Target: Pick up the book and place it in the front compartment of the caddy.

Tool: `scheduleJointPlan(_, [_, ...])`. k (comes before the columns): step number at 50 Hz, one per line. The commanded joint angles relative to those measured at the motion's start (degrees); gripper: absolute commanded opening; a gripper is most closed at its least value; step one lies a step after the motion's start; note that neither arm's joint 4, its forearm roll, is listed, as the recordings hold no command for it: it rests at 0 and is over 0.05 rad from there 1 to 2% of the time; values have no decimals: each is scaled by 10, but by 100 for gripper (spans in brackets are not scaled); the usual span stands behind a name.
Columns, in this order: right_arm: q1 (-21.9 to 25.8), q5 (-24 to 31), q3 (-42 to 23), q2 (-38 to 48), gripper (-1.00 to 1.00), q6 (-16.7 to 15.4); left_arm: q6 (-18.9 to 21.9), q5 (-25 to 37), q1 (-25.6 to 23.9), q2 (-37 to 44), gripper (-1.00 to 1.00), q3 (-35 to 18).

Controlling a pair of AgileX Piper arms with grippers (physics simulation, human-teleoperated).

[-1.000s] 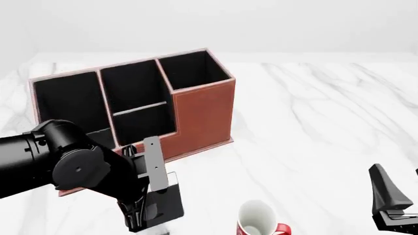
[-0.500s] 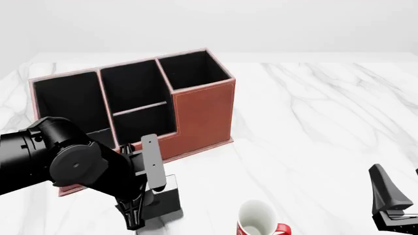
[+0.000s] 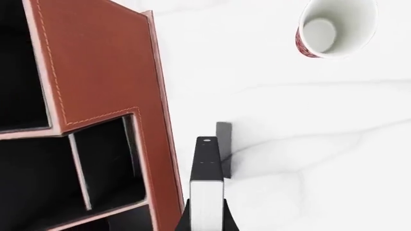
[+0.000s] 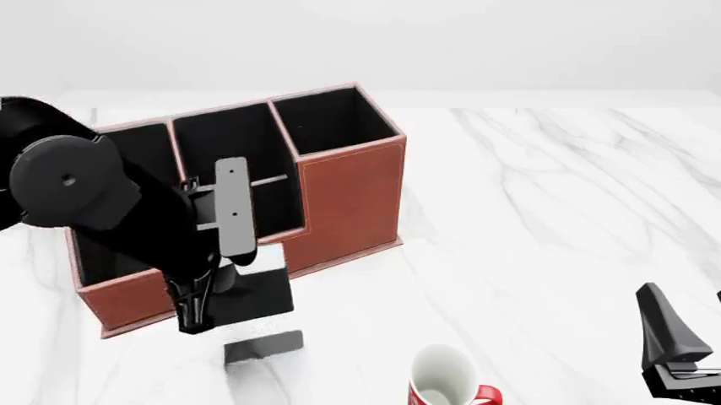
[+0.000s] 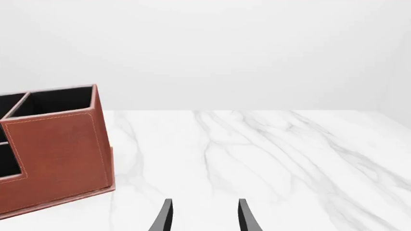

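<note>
Hanging clear of the white marble table (image 4: pixel 541 228), the thin black book (image 4: pixel 257 291) with its white page edge is pinched in the left gripper (image 4: pixel 201 297), its shadow on the marble below. It sits just in front of the red-brown leather-look caddy (image 4: pixel 349 198), near the stepped front wall. The caddy's black cells, including the front compartment (image 4: pixel 250 211), look empty. Nearer, a red-and-white mug (image 4: pixel 447 380) stands empty. The right gripper (image 5: pixel 204 216) is parted, holding nothing.
</note>
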Motion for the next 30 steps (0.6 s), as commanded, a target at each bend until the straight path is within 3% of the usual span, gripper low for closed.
scheduleJointPlan(1, [0,0,0,0,100,0,66,81,38,-4,-100,-101])
scheduleJointPlan(8, [0,-1,0,1,100,0,90,110,57,10,-100,-159])
scheduleJointPlan(19, [0,-2,0,2,100,0,134,111,102,24,-100,-196])
scheduleJointPlan(30, [0,-3,0,3,100,0,146,111,122,54,-100,-256])
